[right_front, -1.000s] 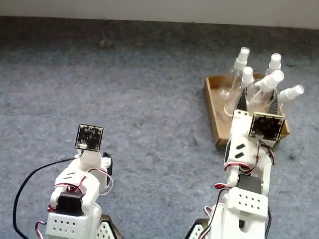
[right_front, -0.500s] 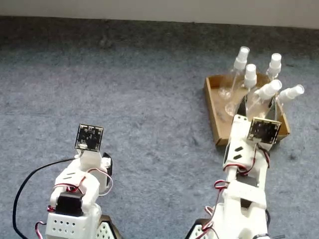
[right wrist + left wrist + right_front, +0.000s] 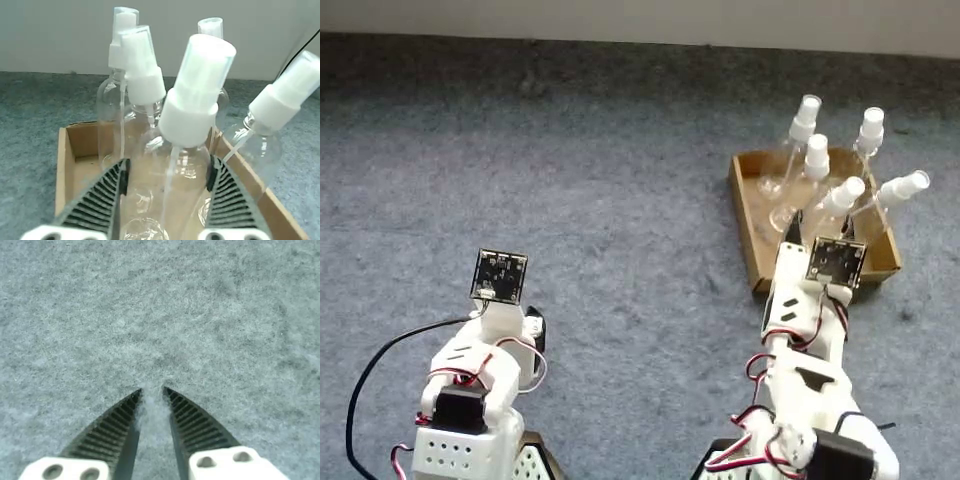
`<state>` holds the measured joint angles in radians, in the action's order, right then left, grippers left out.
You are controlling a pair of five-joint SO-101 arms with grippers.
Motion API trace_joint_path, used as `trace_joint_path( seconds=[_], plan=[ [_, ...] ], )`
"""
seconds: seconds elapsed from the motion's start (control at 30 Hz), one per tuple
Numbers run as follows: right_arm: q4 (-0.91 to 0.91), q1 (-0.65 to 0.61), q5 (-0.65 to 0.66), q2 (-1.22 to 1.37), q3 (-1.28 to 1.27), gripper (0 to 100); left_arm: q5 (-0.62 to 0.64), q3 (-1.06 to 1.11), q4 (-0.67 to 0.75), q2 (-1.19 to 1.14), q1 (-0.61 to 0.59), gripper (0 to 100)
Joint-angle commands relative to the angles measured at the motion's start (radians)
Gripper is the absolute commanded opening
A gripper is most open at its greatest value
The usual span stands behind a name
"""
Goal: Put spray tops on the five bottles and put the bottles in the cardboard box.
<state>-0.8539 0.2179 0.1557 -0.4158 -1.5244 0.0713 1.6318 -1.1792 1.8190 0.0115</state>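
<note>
Left gripper [image 3: 152, 388]: hangs over bare grey carpet [image 3: 200, 315], jaws almost together, nothing between them.

Cardboard box [image 3: 744, 215]: sits on the carpet just ahead of the right arm [image 3: 805, 340]. All five bottles [image 3: 817, 165] stand or lean inside it, each fitted with a white spray top [image 3: 197, 85].

Right gripper [image 3: 167, 161]: jaws mostly closed, one on each side of the nearest bottle [image 3: 182, 145]. Contact cannot be confirmed.

Handling: the bottles appear to be empty, clear, thin-walled plastic. Expect them to be light, smooth and easily tipped. Grip the body below the shoulder with modest force. Avoid the spray top, which may pull loose.
</note>
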Motion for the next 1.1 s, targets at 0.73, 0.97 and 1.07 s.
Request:
trace_joint_path(
  seconds=[0.73, 0.97, 1.07],
  plan=[
    [-0.056, 0.007, 0.081, 0.274, 0.200, 20.1, -0.005, -0.001, 0.003, 0.012, -0.005, 1],
    [-0.053, 0.008, 0.106, 0.272, 0.200, 20.3, -0.006, -0.001, 0.003, 0.012, -0.005, 1],
    [-0.053, 0.008, 0.106, 0.272, 0.200, 20.4, -0.006, -0.001, 0.003, 0.012, -0.005, 1]
  ],
)
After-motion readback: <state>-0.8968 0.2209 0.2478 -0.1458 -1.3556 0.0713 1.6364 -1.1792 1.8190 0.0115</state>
